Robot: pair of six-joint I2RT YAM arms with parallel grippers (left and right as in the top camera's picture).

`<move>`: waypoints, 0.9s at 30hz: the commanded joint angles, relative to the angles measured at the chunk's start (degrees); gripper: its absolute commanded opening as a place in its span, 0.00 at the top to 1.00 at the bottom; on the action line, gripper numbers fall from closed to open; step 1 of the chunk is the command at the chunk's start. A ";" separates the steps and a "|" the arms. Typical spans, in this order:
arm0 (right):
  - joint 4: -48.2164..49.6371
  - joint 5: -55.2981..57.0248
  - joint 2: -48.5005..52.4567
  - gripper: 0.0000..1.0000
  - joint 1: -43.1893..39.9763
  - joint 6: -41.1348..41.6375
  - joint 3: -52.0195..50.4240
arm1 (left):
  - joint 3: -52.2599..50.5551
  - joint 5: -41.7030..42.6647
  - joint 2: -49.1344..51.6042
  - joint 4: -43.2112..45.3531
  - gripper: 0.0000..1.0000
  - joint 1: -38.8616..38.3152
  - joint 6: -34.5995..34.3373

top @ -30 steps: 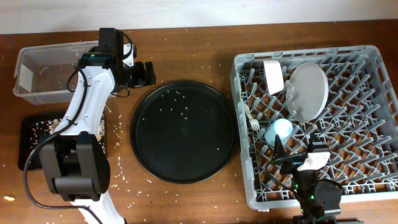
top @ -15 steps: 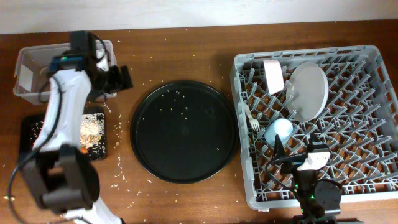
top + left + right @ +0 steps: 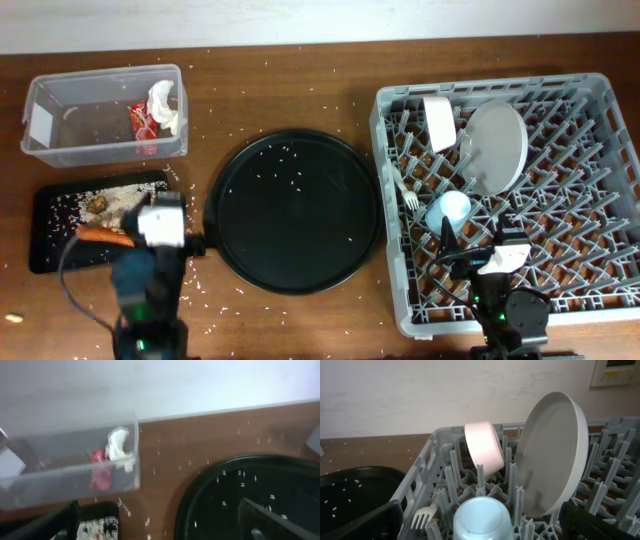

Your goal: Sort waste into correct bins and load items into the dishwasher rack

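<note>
Status: left tool (image 3: 159, 506) has jaws wide apart, nothing between them. Ahead of it and off to its left we see the clear box (image 3: 50, 487), with the red wrapper (image 3: 100, 479) and the white tissue (image 3: 118, 444) inside, at the box end nearer the tool. Directly to its left, the shallow black tray (image 3: 50, 250) holds the carrot (image 3: 103, 237) and rice scraps (image 3: 112, 198). Ahead and to its right: the round black tray (image 3: 300, 240), just loose grains (image 3: 283, 155) on it. More grains lie on the bench (image 3: 300, 80) around the tool.

Right tool (image 3: 480, 507): jaws wide apart too, clamped on nothing. We have it at the near edge of the dishwasher rack (image 3: 420, 476), facing in. Just ahead of it sits the blue cup (image 3: 481, 520), in line with the gap between the fingers (image 3: 375, 521), touching neither as far as we can tell. Ahead-left, the fork (image 3: 423, 517) lies in the rack beside the cup. Further ahead the bowl (image 3: 482, 447) stands on edge; ahead-right the plate (image 3: 550, 455) stands upright, its rim close beside the bowl. Whether plate and bowl touch, we cannot tell.
</note>
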 commanded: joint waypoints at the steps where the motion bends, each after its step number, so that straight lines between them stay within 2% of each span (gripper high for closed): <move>1: -0.26 -0.46 -0.37 0.01 -0.22 0.17 -0.35 | -9.16 -1.11 -13.86 1.90 0.01 0.15 1.03; 3: -0.26 -0.46 -0.37 0.02 -0.22 0.17 -0.35 | -13.31 -1.68 -22.01 1.49 0.01 0.13 1.01; 9: -0.26 -0.46 -0.37 0.02 -0.22 0.20 -0.35 | -13.20 -2.97 -31.89 -12.87 0.01 0.13 0.98; 11: -0.26 -0.46 -0.37 0.02 -0.22 0.17 -0.35 | -13.20 -3.10 -35.65 -14.99 0.01 0.13 0.96; 27: -0.26 -0.46 -0.37 0.02 -0.22 0.17 -0.35 | -13.20 -3.43 -35.56 -15.08 0.01 0.02 0.11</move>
